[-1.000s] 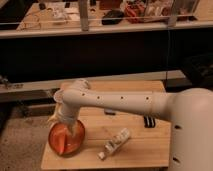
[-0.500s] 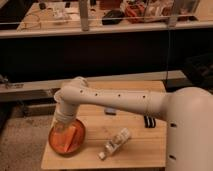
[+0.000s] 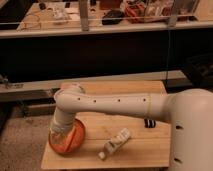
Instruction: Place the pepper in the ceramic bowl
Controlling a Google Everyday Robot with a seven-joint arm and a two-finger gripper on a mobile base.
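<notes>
Low over the ceramic bowl (image 3: 67, 150), the gripper (image 3: 60, 132), jaws' state not discernible.

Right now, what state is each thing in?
ceramic bowl: upright on the table, at its near corner.
pepper: lying inside the bowl.
hand: down inside the bowl, above the pepper.
white bottle: on its side, apart from the bowl.

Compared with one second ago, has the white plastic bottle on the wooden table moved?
No. The white bottle remains right of the orange ceramic bowl, where the gripper hangs.
</notes>
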